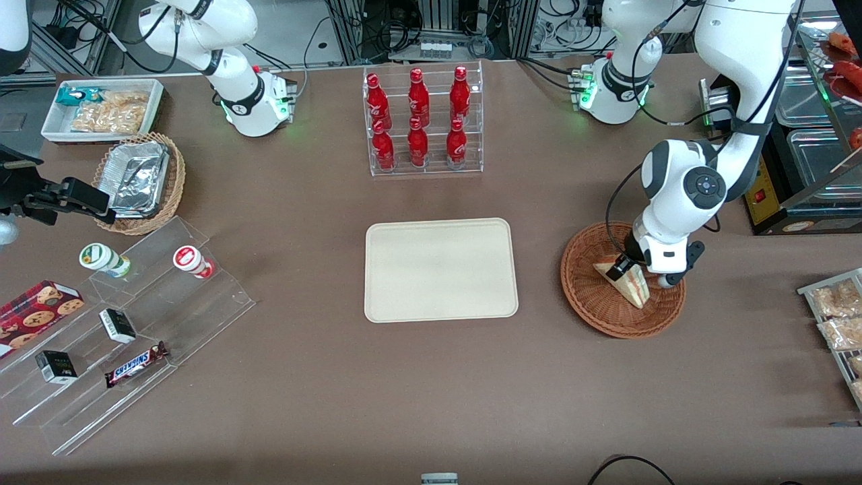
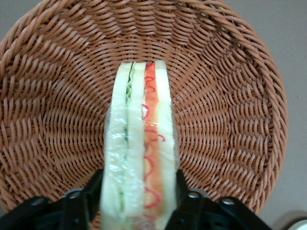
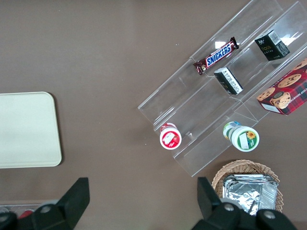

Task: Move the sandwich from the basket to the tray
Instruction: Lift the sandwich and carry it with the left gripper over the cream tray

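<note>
While inside the basket [image 1: 623,283], the hand [image 2: 139,199] clamps the sandwich [image 2: 139,153].

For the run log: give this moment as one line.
gripper: shut on sandwich | triangular layered sandwich: in round reddish-brown wicker basket | cream rectangular tray: bare

sandwich [image 1: 630,283]: pale triangular wedge, red and green filling on its cut edge, stood on edge in the basket, clamped between the gripper [image 1: 621,268] fingers | basket [image 1: 592,303]: round reddish-brown wicker, toward the working arm's end of the desk | tray [image 1: 441,269]: flat cream-beige rectangle, rounded corners, mid-desk, beside the basket, apart
</note>
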`<action>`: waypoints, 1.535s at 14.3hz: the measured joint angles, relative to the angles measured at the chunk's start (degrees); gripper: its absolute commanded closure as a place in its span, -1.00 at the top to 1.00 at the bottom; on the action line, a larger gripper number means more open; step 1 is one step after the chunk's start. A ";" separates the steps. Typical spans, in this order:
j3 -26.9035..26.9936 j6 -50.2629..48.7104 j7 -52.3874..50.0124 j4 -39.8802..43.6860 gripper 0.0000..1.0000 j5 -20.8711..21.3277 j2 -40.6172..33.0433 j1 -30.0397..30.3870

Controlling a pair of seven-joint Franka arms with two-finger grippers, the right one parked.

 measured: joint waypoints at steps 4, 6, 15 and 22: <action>-0.04 -1.30 9.70 1.45 -0.85 0.54 -0.14 -0.11; -0.19 -8.32 20.45 5.42 -0.76 1.32 -0.37 -0.42; -0.76 -32.83 19.87 33.18 -0.91 1.68 9.61 -19.04; -0.83 -31.44 5.55 44.58 -0.91 1.70 22.43 -31.62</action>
